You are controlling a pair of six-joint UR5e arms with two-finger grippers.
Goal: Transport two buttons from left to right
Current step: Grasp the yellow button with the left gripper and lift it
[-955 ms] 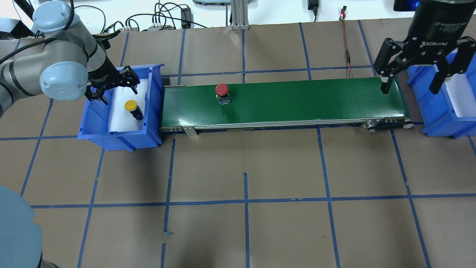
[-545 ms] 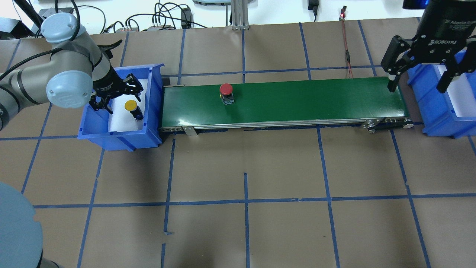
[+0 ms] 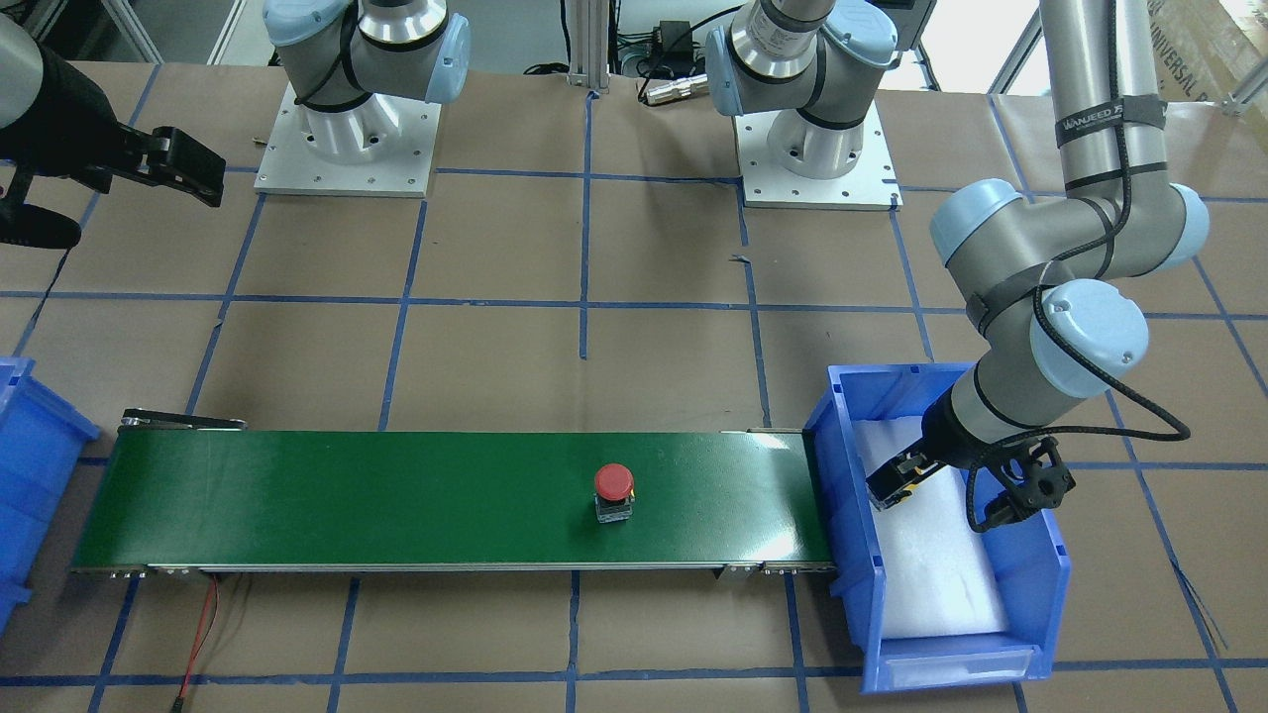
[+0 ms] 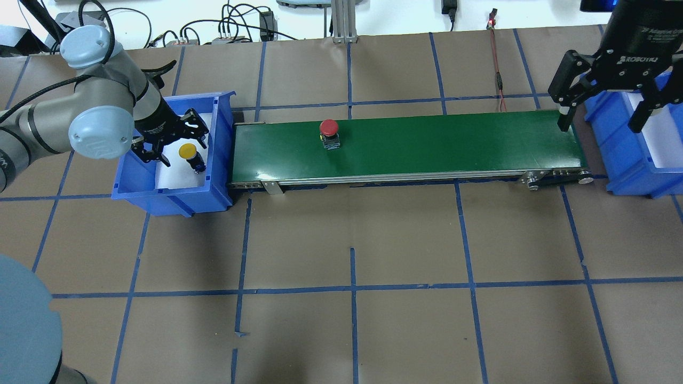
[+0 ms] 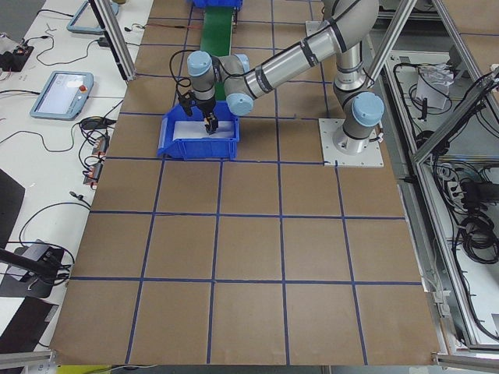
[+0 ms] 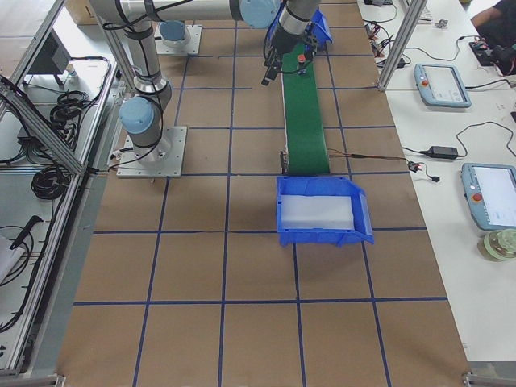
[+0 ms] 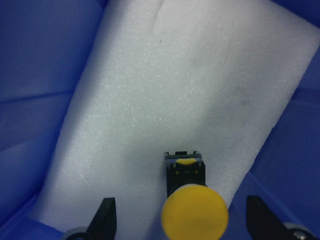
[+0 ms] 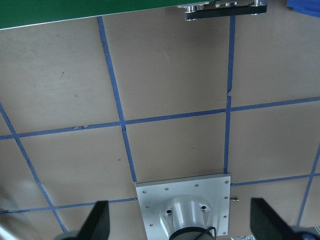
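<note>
Over the blue bin [image 4: 136, 191], left end effector [image 3: 953, 493] hangs spread above yellow button [image 4: 187, 151].

Overhead looks down on the long green conveyor belt [image 4: 405, 146]; the front view — opposite, steep — shares it. Side views look along the brown papered table [image 5: 249, 249] from afar. Wrist views point downward, the left apparently closer.

Green conveyor [image 4: 427, 144] lies between left bin [image 4: 171, 201] and right bin [image 4: 629, 173].
</note>
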